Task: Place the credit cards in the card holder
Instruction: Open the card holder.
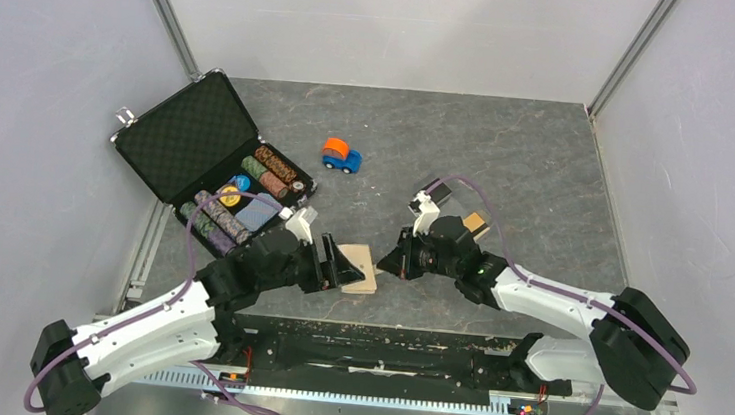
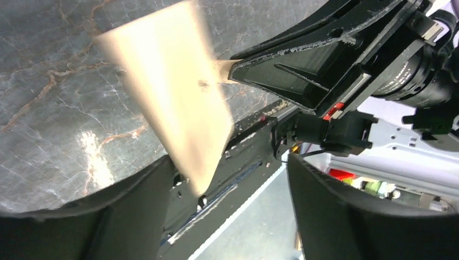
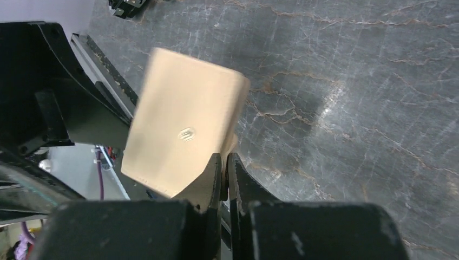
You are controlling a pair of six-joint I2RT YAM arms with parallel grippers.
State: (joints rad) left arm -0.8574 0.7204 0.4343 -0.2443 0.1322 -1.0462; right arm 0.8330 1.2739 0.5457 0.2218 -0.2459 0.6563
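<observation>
Clamping one edge of the beige leather-look card holder (image 3: 184, 130) at frame centre, the right gripper (image 3: 224, 169) was closed; the left gripper (image 2: 233, 216) gaped, empty. Next requirement was probably unfolding it.

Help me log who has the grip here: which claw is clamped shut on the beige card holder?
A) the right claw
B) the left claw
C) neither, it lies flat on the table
A: the right claw pinches an edge of the card holder between closed fingertips and holds it tilted off the table, while the left claw stands wide open.
</observation>
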